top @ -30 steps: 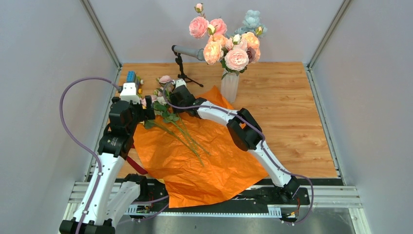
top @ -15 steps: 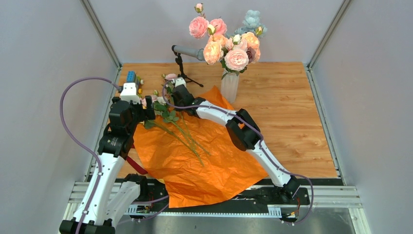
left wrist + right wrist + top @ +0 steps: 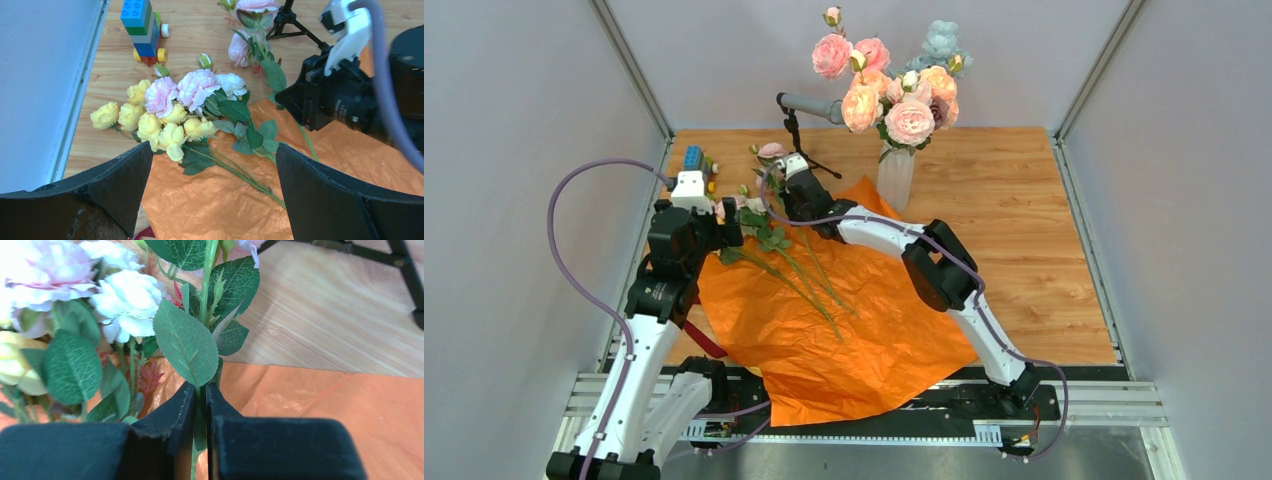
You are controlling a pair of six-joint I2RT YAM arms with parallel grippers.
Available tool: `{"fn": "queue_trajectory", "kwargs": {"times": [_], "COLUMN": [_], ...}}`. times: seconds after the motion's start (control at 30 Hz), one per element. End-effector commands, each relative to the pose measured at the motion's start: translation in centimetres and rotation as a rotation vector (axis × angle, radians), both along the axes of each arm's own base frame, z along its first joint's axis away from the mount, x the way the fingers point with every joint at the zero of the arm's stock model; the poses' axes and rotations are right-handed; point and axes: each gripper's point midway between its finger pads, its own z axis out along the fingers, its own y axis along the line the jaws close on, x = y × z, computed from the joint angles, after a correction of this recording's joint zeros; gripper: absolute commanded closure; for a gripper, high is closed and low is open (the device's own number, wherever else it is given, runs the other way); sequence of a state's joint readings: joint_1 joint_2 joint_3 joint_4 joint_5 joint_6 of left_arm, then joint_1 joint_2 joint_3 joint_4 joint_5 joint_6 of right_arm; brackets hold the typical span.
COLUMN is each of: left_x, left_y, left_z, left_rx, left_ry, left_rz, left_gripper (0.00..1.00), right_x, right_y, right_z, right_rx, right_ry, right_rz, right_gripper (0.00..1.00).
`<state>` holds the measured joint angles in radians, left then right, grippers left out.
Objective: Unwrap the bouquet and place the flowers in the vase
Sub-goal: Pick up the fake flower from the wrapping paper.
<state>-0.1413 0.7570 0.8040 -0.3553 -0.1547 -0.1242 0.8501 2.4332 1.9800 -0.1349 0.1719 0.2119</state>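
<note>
The bouquet's orange paper [image 3: 854,340] lies spread flat on the table. Loose flowers [image 3: 749,208] rest on its left corner: yellow roses [image 3: 150,125] and pink ones [image 3: 192,89], with their stems [image 3: 809,280] running across the sheet. My right gripper [image 3: 200,390] is shut on the green stem [image 3: 206,290] of a pink rose [image 3: 771,151], which is raised near the microphone stand. My left gripper [image 3: 214,150] hangs open above the stems and touches nothing. The white ribbed vase [image 3: 896,178] stands at the back and holds several roses [image 3: 894,85].
A black tripod stand [image 3: 799,145] with a grey microphone [image 3: 809,103] stands just behind the right gripper [image 3: 786,180]. A toy of coloured bricks [image 3: 142,30] sits by the left wall. A dark red ribbon [image 3: 706,340] lies at the paper's left edge.
My right gripper has closed on the pink rose's stem and drawn it up and back toward the microphone stand. The left arm has stayed still and open.
</note>
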Motion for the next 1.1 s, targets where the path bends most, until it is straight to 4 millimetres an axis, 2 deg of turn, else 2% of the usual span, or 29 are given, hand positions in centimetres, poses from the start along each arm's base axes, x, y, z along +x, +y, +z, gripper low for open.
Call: {"fn": "queue_trajectory", "kwargs": {"times": [0.0,0.07,0.1,0.13,0.17,0.37,0.53,0.63,0.73,0.87,0.97,1.07], "left_x": [0.0,0.0,-0.1,-0.1,-0.1,-0.3,-0.4,-0.4,-0.4,-0.4,-0.4,-0.3], "left_y": [0.2,0.4,0.6,0.7,0.9,1.8,2.2,2.4,2.7,2.9,3.0,3.0], "left_z": [1.0,1.0,1.1,1.2,1.2,1.5,1.3,1.1,1.0,0.8,0.6,0.4], "left_rx": [0.002,0.007,0.012,0.017,0.023,0.045,0.058,0.066,0.074,0.082,0.084,0.086], "left_ry": [-0.043,-0.046,-0.047,-0.049,-0.048,-0.066,-0.063,-0.061,-0.056,-0.051,-0.045,-0.038], "left_rz": [0.005,0.013,0.02,0.026,0.035,0.074,0.094,0.107,0.117,0.129,0.132,0.131], "left_gripper": [0.0,0.0,0.0,0.0,0.0,0.0,0.0,0.0,0.0,0.0,0.0,0.0], "right_x": [-0.4,-1.7,-2.5,-3.2,-4.0,-8.4,-13.0,-16.4,-19.3,-22.3,-23.6,-23.8], "right_y": [0.9,0.8,0.6,0.4,-0.2,-2.7,-5.2,-7.2,-9.8,-14.7,-18.6,-22.8], "right_z": [9.7,11.2,13.0,13.7,13.9,18.9,23.6,27.6,31.1,37.1,40.8,43.7], "right_rx": [0.148,0.178,0.198,0.204,0.198,0.226,0.232,0.244,0.276,0.373,0.415,0.419], "right_ry": [-0.171,-0.221,-0.261,-0.284,-0.295,-0.378,-0.463,-0.54,-0.596,-0.704,-0.789,-0.885], "right_rz": [0.057,0.105,0.125,0.141,0.156,0.235,0.315,0.355,0.371,0.336,0.27,0.148], "right_gripper": [1.0,1.0,1.0,1.0,1.0,1.0,1.0,1.0,1.0,1.0,1.0,1.0]}}
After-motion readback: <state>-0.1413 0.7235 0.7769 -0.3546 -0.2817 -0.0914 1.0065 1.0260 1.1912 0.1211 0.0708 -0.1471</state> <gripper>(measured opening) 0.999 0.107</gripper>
